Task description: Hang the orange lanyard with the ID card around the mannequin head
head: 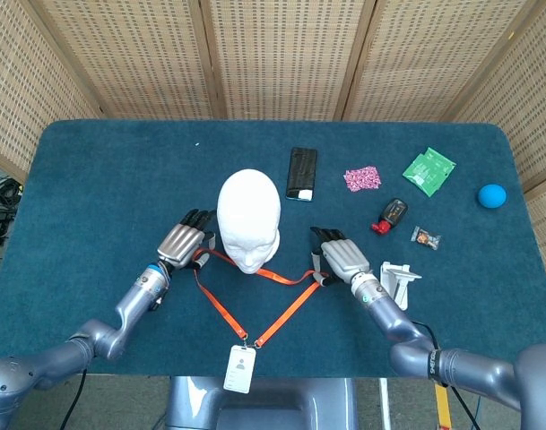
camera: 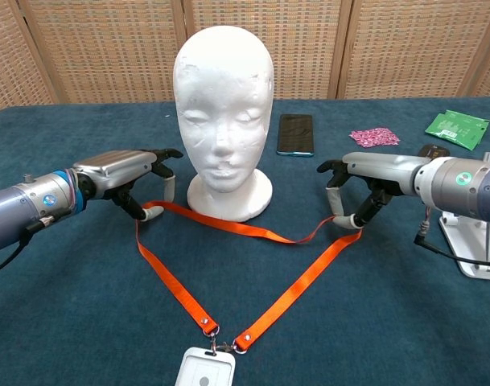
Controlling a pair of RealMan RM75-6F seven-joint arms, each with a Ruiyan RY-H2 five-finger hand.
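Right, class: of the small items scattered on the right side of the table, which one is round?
The blue ball, alone near the table's far right edge. The green packet, pink packet and black phone all lie flat and are roughly rectangular.

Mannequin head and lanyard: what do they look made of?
The mannequin head looks like white foam, probably polystyrene: matte, slightly pitted. The lanyard seems a flat woven orange strap, limp on the table, with small metal clips at the ID card, apparently a white plastic holder.
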